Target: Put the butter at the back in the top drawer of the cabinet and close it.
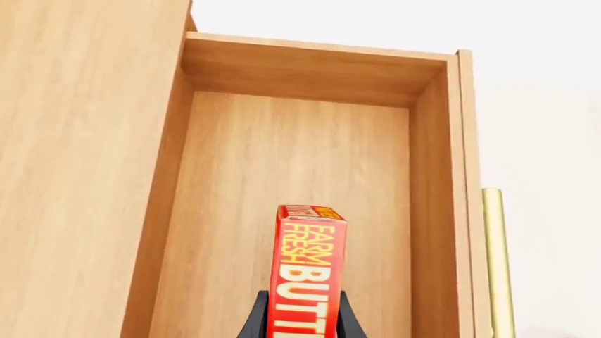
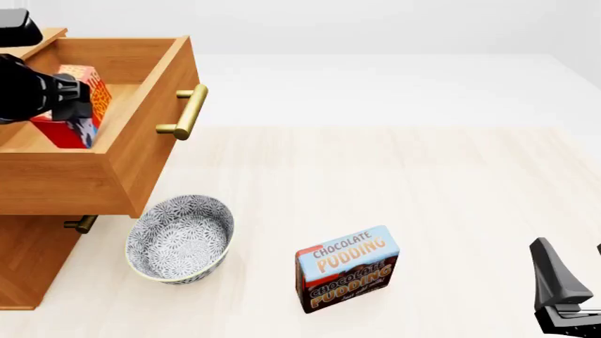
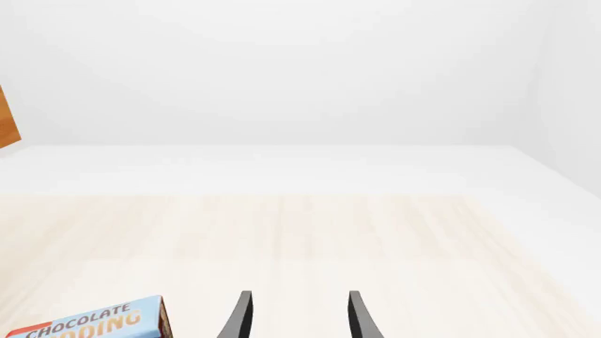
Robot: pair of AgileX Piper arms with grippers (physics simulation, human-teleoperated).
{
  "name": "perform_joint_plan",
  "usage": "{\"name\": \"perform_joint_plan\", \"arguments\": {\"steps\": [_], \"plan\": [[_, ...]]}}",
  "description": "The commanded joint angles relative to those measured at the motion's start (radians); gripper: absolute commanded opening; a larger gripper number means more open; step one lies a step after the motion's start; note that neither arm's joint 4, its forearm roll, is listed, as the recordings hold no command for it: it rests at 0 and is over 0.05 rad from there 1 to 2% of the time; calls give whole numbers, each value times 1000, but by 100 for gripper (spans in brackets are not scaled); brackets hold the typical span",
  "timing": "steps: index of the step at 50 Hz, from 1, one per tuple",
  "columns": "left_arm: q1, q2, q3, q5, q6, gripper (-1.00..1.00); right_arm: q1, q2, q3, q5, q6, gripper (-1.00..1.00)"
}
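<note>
**Butter held over open top drawer**

Left gripper (image 1: 302, 325): jaws clamped on the butter (image 1: 306, 278), which stands on edge inside the top drawer (image 2: 141, 134), pulled out of the cabinet (image 2: 28, 260) at far left. Brass handle (image 2: 188, 111) faces right. Right gripper (image 3: 297, 317): jaws apart, holding nothing, near right above the table (image 2: 441, 183). A patterned bowl (image 2: 179, 239) sits below the drawer; the pudding box (image 2: 345, 267) stands right of it.
</note>
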Motion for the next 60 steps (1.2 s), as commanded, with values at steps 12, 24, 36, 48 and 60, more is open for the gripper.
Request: {"name": "perform_joint_plan", "arguments": {"steps": [12, 24, 36, 48, 60], "plan": [[-3, 5, -7, -21, 11, -100, 0, 0, 0, 0, 0, 100], [-2, 6, -9, -20, 12, -100, 0, 0, 0, 0, 0, 100], [-4, -1, -22, -11, 7, 100, 0, 0, 0, 0, 0, 100], [-16, -20, -51, 13, -4, 100, 0, 0, 0, 0, 0, 100], [-90, -59, -161, 76, -26, 100, 0, 0, 0, 0, 0, 100]]}}
